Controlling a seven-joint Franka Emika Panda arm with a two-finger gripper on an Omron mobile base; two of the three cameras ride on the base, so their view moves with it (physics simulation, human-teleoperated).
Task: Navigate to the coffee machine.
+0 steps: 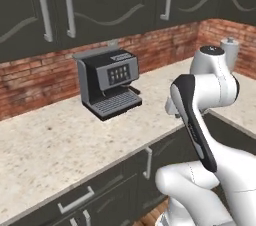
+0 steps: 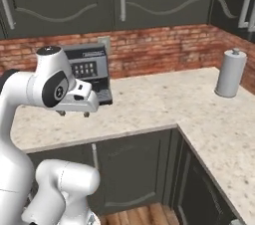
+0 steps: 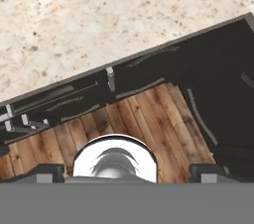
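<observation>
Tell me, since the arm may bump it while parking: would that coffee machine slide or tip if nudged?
The coffee machine looks boxy and squat, with a wide drip-tray base flat on the counter, so it would probably resist tipping. Its bulk suggests it is heavy, likely scooting rather than toppling. The speckled counter looks smooth, so some sliding seems possible.

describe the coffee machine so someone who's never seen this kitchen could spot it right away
Find the pale speckled counter that runs under the dark wall cabinets, in front of the red brick backsplash. The coffee machine stands on it against the bricks. It is a boxy grey-and-black unit with a dark button panel and a grated drip tray, unlike the plain grey cylinder standing further along the counter.
</observation>
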